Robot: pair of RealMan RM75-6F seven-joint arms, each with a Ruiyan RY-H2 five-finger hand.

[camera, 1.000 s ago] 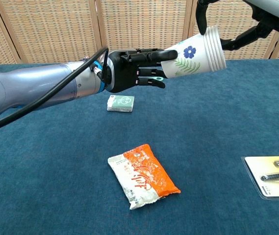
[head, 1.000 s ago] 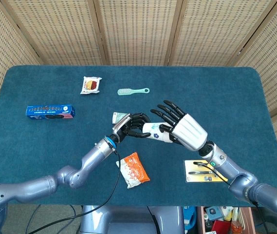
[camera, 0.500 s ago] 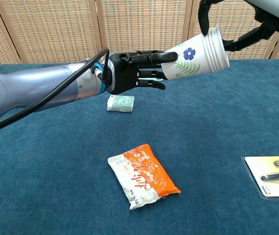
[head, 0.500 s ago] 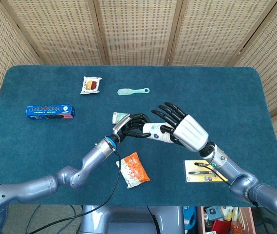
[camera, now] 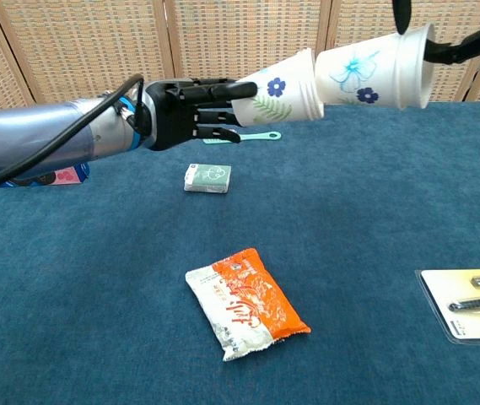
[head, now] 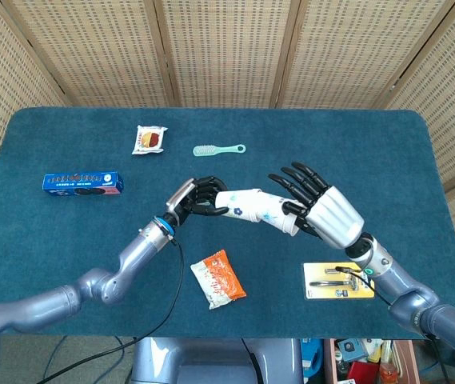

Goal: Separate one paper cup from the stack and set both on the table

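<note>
Both hands hold paper cups in the air above the middle of the table. My left hand (head: 193,200) (camera: 180,114) grips the base of a white cup (head: 239,203) (camera: 277,86) printed with a blue flower and green fern. My right hand (head: 321,210) grips the rim end of the other cup part (head: 281,218) (camera: 373,66), which has a pale blue flower. That part is drawn nearly out, its base right at the left cup's mouth. I cannot tell whether they still overlap. In the chest view the right hand shows only its dark fingers (camera: 474,44).
On the blue table (head: 387,152) lie an orange snack packet (head: 217,278) (camera: 244,304), a small green-white packet (camera: 207,177), a teal brush (head: 218,150), a blue box (head: 82,183), a red-white packet (head: 149,139) and a yellow card pack (head: 337,281) (camera: 467,304).
The hands have moved apart, left hand leftward and right hand rightward. The nested stack has slid open into two lengths, and a second flower print now shows.
</note>
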